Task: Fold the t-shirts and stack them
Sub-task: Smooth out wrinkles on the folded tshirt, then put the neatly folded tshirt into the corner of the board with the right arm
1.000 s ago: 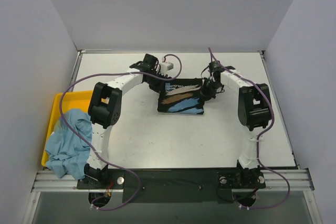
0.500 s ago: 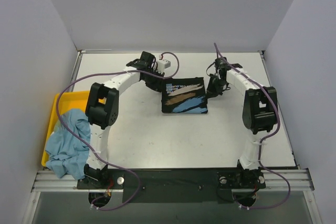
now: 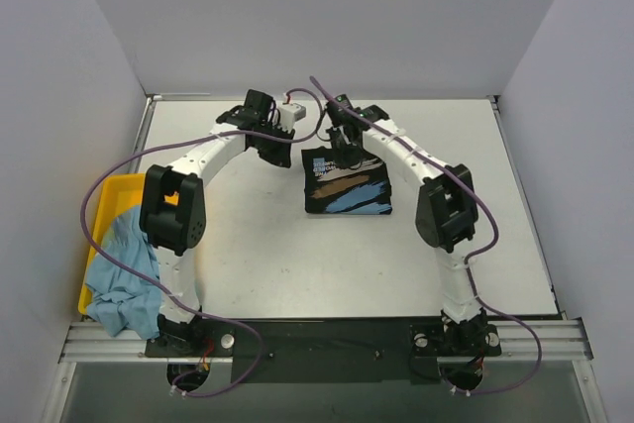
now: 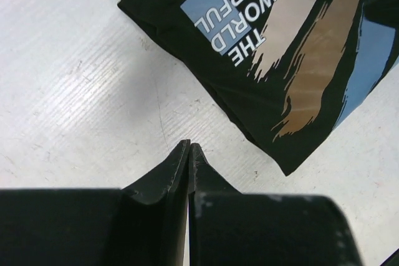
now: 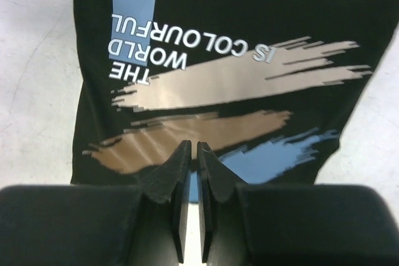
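A black t-shirt with a brush-stroke print lies folded into a flat rectangle on the white table. My left gripper is just off its far left corner. In the left wrist view it is shut and empty over bare table, with the shirt a short way ahead. My right gripper hovers over the shirt's far edge. Its jaws are all but shut, with only a thin slit between them, and hold nothing above the print. A light blue t-shirt lies crumpled at the left.
The blue shirt rests on a yellow tray at the table's left edge and spills over the near rim. Grey walls close in the table on three sides. Purple cables loop from both arms. A small white block sits on the left wrist.
The right arm swung left, from the black shirt's right side to over its far edge, and its jaws parted a hair. The left gripper backed off leftward from the shirt's corner.
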{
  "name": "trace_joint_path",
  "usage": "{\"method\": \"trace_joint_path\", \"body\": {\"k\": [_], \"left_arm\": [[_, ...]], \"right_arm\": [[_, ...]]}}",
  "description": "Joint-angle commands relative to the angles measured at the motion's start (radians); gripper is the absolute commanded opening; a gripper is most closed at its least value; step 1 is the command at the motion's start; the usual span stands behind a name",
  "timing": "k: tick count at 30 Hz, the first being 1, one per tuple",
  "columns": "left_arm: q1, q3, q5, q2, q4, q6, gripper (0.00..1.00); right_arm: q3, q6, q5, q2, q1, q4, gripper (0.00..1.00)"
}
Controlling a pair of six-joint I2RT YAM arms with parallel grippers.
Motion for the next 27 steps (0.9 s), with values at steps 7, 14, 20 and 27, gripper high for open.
{"method": "trace_joint_path", "body": {"k": [7, 14, 20, 27], "left_arm": [[0.025, -0.044, -0.04, -0.072, -0.005, 0.029, 0.11], [0.028, -0.043, -0.04, -0.069, 0.003, 0.029, 0.11], [0.037, -0.043, -0.037, -0.08, 0.004, 0.029, 0.11], [0.057, -0.051, -0.03, -0.106, 0.0, 0.038, 0.11]], "right_arm": [[0.068, -0.013, 0.081, 0.212, 0.013, -0.138, 0.0], [-0.057, -0.017, 0.055, 0.172, 0.011, -0.119, 0.0], [-0.282, 0.007, 0.059, 0.047, -0.012, -0.083, 0.0], [-0.601, 0.029, 0.084, -0.163, -0.067, -0.053, 0.0]]}}
